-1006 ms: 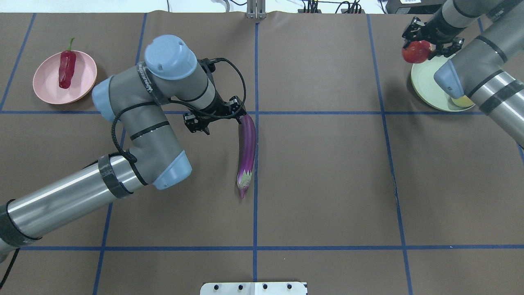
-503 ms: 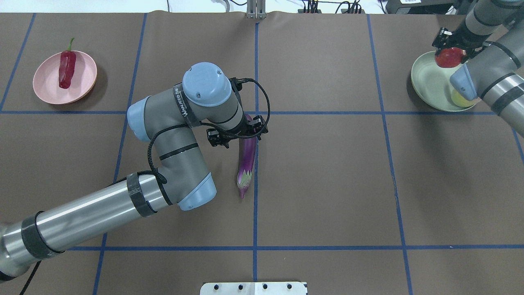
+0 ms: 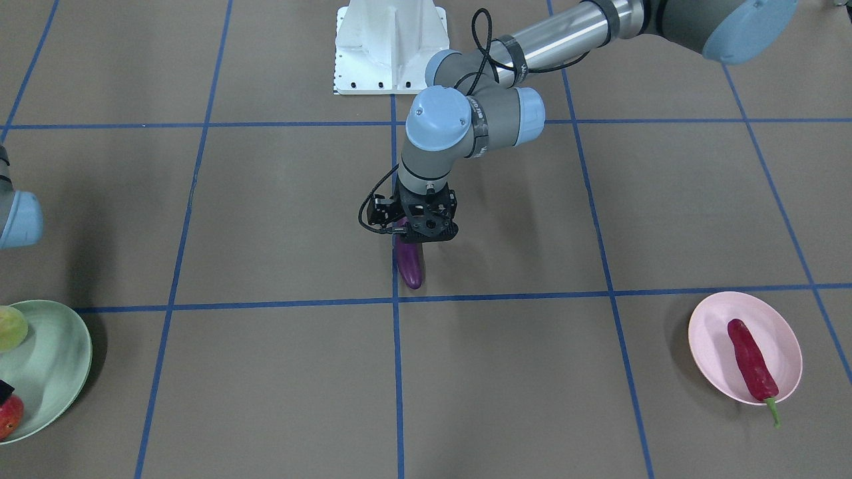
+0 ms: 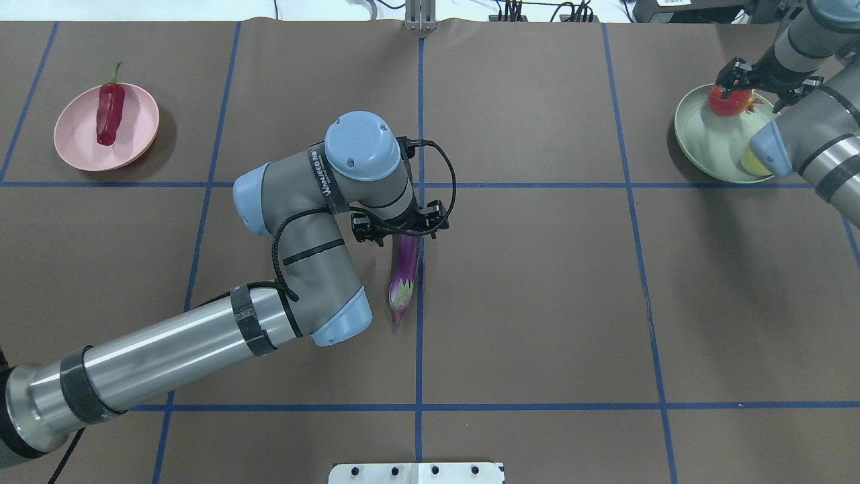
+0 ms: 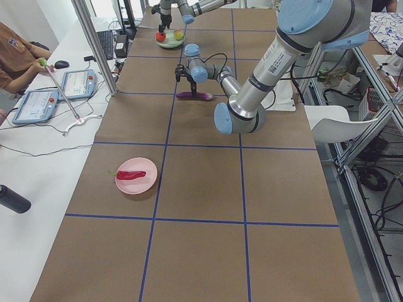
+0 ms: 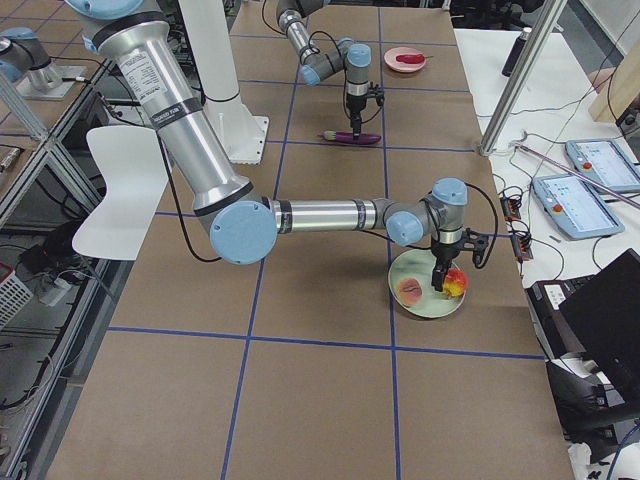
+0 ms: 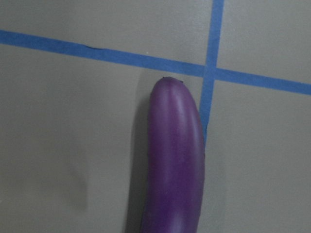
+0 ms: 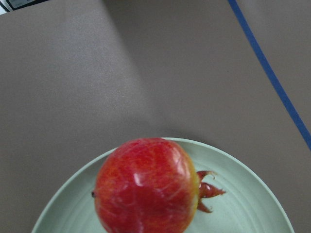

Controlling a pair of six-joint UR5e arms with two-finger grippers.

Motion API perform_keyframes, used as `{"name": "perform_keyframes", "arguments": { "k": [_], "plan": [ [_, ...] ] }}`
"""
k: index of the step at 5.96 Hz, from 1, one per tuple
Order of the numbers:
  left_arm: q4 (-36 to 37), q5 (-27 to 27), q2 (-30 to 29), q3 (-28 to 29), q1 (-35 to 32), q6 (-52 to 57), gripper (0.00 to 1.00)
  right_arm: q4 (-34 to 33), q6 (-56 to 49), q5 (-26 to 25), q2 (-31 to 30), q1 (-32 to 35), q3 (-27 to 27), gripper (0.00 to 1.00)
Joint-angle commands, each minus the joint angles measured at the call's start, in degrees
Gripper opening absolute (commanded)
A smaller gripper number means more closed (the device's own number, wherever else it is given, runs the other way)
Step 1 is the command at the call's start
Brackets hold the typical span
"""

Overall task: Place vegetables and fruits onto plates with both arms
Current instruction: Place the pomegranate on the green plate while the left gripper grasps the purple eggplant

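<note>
Brown paper surface (image 4: pixel 537 302), gridded in blue tape, carries the eggplant (image 4: pixel 405 272) lying flat at centre. Seen from overhead, its long axis runs 6 to 12 o'clock beside a tape line, pale cap at 6, blunt tip at 12. Left pincer (image 4: pixel 402 228) hangs over the far part, short of the tip, jaws apart toward 9 and 3, squarely across that axis. Pink plate (image 4: pixel 138 138) with the chili (image 4: pixel 109 114) sits at 10 o'clock. At 2 o'clock the red fruit (image 4: pixel 729 102) rests on the mint plate (image 4: pixel 705 144) beside the peach (image 4: pixel 751 161). The right pincer (image 4: pixel 752 81) above it is open, not gripping.
</note>
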Motion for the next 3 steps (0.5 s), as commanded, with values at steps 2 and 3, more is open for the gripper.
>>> {"name": "perform_keyframes", "arguments": {
  "k": [2, 3],
  "plan": [
    [5.77, 0.18, -1.6, 0.82, 1.43, 6.89, 0.75, -3.17, -0.54, 2.89, -0.28, 0.18, 5.24, 1.0],
    [5.77, 0.96, -1.78, 1.43, 1.97, 6.89, 0.61, -5.28, -0.54, 6.48, -0.28, 1.05, 7.18, 1.0]
  ]
}}
